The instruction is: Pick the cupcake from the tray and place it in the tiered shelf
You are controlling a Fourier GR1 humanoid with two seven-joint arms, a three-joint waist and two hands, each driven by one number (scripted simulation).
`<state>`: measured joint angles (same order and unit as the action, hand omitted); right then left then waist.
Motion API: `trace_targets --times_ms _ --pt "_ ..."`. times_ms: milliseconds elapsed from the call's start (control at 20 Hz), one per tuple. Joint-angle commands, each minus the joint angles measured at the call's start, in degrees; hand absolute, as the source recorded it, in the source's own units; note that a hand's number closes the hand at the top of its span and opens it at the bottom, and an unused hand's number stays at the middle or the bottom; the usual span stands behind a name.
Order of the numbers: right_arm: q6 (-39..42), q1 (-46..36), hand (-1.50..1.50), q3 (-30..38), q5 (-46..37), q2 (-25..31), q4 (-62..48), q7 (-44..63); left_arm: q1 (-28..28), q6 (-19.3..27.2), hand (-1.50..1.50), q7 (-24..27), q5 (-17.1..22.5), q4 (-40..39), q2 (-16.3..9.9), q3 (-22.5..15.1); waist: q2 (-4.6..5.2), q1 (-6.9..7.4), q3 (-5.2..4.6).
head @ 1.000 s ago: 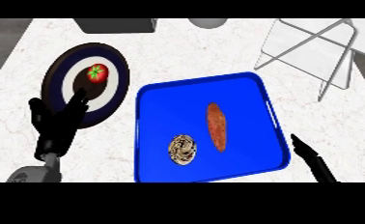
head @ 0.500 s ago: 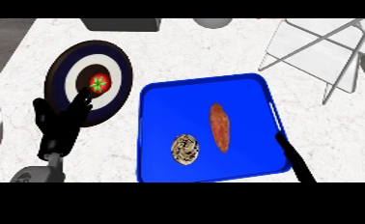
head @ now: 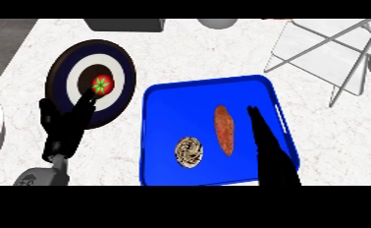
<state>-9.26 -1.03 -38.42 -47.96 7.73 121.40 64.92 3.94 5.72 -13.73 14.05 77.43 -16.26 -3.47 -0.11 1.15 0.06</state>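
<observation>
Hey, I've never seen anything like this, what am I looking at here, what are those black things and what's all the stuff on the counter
This is a single view from a humanoid robot's head, looking steeply down at a white marbled kitchen counter. The black shapes are its two hands. The right hand reaches with straight fingers over a blue tray, beside a long orange-brown food item. The small round swirled thing on the tray is the cupcake, which it is meant to pick up. The left hand rests open at the lower left, overlapping the edge of a dark ringed plate that carries a tomato. At the upper right is the wire tiered shelf, where the cupcake should go. Neither hand holds anything.
</observation>
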Motion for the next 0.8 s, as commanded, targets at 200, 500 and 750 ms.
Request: trace_targets --times_ms 200,500,750 --pt "3.74 -11.15 -1.50 -3.85 -1.31 -7.56 -13.93 16.69 0.31 -0.35 0.00 -2.51 0.11 -0.97 0.52 -0.23 0.29 0.16 -0.21" --pt "3.36 -8.74 -1.50 -7.37 -2.79 -7.65 -16.24 19.13 -2.81 -1.27 0.00 -1.40 0.38 0.44 -0.81 1.28 -0.02 -0.54 -0.15" --pt "2.05 -12.10 -1.50 -5.86 -3.69 -7.67 -21.56 20.27 -1.99 -1.55 0.00 -1.51 0.34 -0.01 -0.47 1.38 0.16 -0.39 -0.20"
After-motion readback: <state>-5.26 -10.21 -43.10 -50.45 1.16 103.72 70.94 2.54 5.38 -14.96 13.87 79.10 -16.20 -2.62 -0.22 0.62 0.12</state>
